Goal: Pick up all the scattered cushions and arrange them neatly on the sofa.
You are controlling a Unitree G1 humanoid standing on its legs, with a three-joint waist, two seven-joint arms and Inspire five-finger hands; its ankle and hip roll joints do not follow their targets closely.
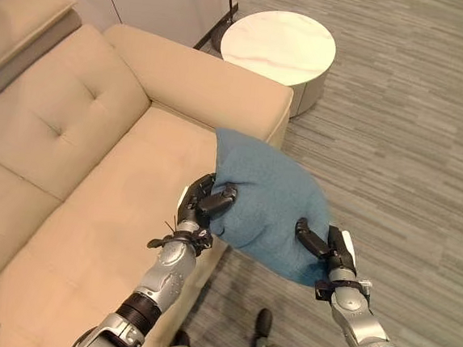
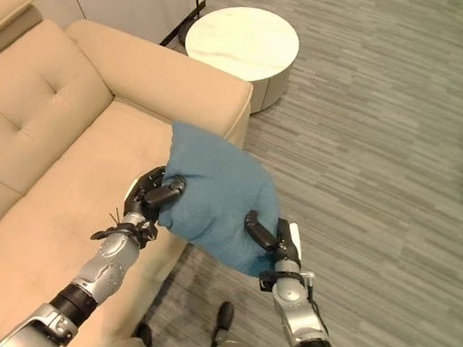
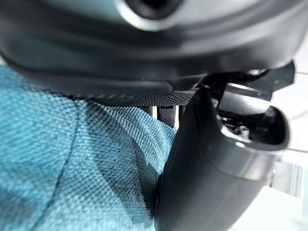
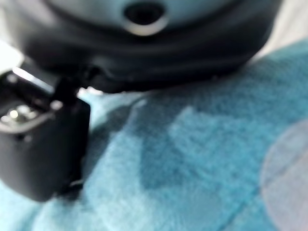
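Note:
A blue cushion (image 1: 271, 201) hangs in the air over the front edge of the beige sofa (image 1: 78, 168), near its right armrest. My left hand (image 1: 204, 206) grips the cushion's left side, its thumb curled over the fabric. My right hand (image 1: 326, 245) clamps the lower right corner from the other side. In the left wrist view the blue weave (image 3: 72, 168) presses against the thumb (image 3: 211, 168), and in the right wrist view the cloth (image 4: 192, 159) lies right under the palm.
A round white marble side table (image 1: 278, 48) stands beyond the sofa's right armrest (image 1: 215, 79). Grey wood-pattern floor (image 1: 413, 141) spreads to the right. The sofa seat (image 1: 104, 235) lies to the left of the cushion.

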